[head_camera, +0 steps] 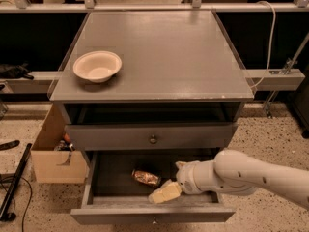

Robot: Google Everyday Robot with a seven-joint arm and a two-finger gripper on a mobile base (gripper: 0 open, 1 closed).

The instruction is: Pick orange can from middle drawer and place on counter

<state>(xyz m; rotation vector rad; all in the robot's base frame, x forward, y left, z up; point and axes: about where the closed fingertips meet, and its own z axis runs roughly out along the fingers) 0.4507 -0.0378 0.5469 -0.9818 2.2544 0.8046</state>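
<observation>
- Orange can (pixel 146 177) is lying on its side on the dark floor of the pulled-out middle drawer (pixel 145 212), near the centre, so it is still waiting to be picked.
- Just to its right, the gripper (pixel 167 181) is reaching down into the drawer with its pale fingers (pixel 164 193) standing apart and holding nothing. One finger is angling in beside the can, probably to straddle it.
- Behind it, the white arm (pixel 241 175) is entering low from the right, likely so it is passing under the drawer (pixel 153 139) above.
- Higher up, the counter (pixel 169 47) is offering broad bare space. The cream bowl (pixel 97 65) is sitting at its left side, so a drop toward the middle or right is looking safest.
</observation>
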